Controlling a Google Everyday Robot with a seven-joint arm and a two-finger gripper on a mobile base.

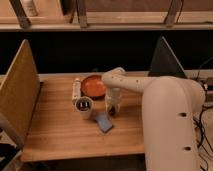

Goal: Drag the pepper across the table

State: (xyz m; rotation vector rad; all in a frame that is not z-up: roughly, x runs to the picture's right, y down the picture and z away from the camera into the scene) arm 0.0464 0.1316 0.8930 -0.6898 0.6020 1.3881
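The wooden table (60, 135) fills the middle of the camera view. My arm reaches in from the right, and my gripper (114, 106) points down at the tabletop just in front of the round orange bowl (93, 86). A small dark shape (115, 111) at the gripper's tip looks like the pepper, and the gripper hides most of it. The light blue sponge (104, 121) lies just to the front left of the gripper, close to it.
A cup with a dark inside (84, 106) stands left of the gripper. A white bottle (76, 90) lies beside the bowl. An upright yellowish board (20, 90) walls the left edge and a dark panel (167, 60) the right back.
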